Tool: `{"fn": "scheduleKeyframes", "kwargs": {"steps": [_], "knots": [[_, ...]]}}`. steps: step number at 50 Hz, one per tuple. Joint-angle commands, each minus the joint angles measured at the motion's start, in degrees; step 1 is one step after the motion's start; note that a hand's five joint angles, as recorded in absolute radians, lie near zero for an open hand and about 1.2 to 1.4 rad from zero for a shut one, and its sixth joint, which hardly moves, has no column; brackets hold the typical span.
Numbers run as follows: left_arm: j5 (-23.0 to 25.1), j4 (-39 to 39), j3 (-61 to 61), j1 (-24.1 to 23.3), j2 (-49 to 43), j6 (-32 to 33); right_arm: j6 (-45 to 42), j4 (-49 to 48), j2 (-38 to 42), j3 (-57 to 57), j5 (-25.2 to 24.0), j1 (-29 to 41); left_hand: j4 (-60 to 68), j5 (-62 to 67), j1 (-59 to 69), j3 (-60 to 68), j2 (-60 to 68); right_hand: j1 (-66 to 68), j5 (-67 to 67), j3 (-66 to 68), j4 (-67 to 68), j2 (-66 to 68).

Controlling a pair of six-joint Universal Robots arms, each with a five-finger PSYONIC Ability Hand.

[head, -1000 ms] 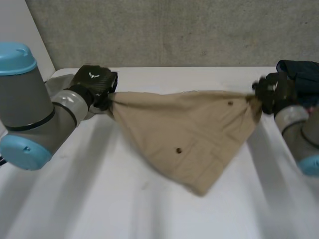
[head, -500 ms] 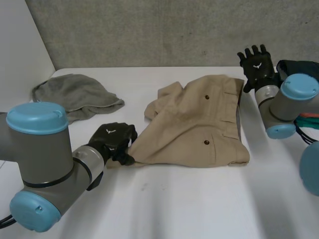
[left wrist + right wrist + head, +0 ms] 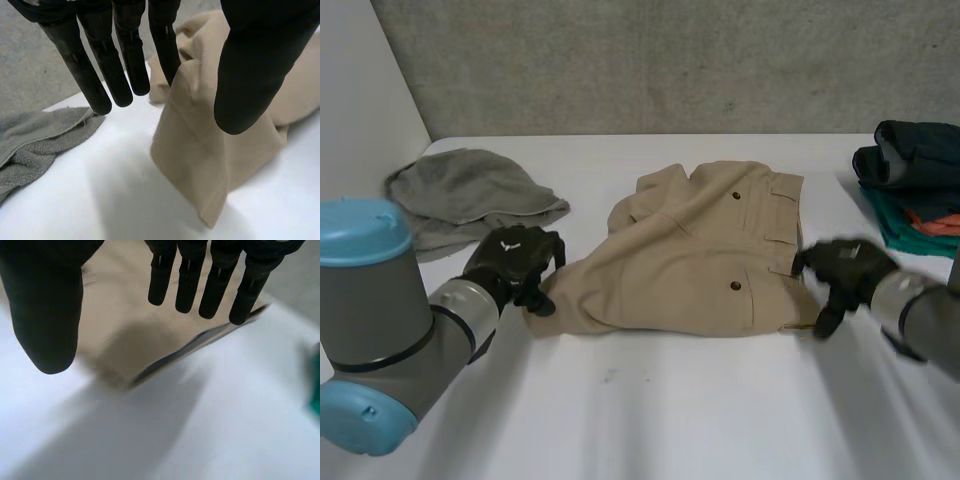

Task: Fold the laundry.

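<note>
The white table (image 3: 650,420) takes up most of the lower frame, with a grey concrete wall (image 3: 670,60) behind it across the top. In the middle lie the tan shorts (image 3: 700,260). They are spread fairly flat with the pocket side up, and the cloth is rumpled towards their upper left. Two dark buttons (image 3: 734,196) show on them, one above the other.

The left arm (image 3: 380,330) comes in big at the lower left, a grey joint under a light-blue cap. A grey cloth (image 3: 460,195) sits in a loose heap at the left, well apart from the shorts and just beyond the left hand. At the right edge, upper part of the frame, is a stack (image 3: 915,180) of folded clothes. The top one is dark navy, with teal and a bit of orange under it.

The left hand (image 3: 515,262) is at the shorts' lower left corner. From its wrist, the corner stands up in a peak between one straight finger (image 3: 165,47) and the thumb (image 3: 255,65), so it is pinched there. The other fingers are straight and off the cloth. The grey cloth lies beside them.

The right hand (image 3: 840,268) is at the shorts' right edge, near the lower button. From its wrist, the fingers (image 3: 187,275) are straight and spread over the tan edge, with the thumb held wide apart. It grips nothing. I cannot tell whether the fingertips touch the cloth.
</note>
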Motion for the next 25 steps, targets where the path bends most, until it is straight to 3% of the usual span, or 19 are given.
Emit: {"fn": "scheduleKeyframes", "kwargs": {"steps": [1,17,25], "knots": [[0.1,1.7,-3.5,-0.1,-0.2,5.1,0.5,-8.7,1.2,8.3,-4.9,0.4,2.5,2.6,1.9,2.0,2.2,5.5,5.3,5.8,5.6,5.9],[0.1,7.0,-2.2,-0.1,-7.7,9.0,-0.8,-22.0,7.0,5.1,-3.8,3.1,-1.2,-1.1,-1.8,-1.7,-1.5,2.1,1.9,2.4,2.2,2.6],[0.1,9.9,0.5,-1.5,-11.1,9.5,-6.2,-24.7,12.1,1.6,-3.3,4.6,0.3,0.4,-0.3,-0.2,0.0,3.0,2.7,3.2,3.0,3.4]]}}
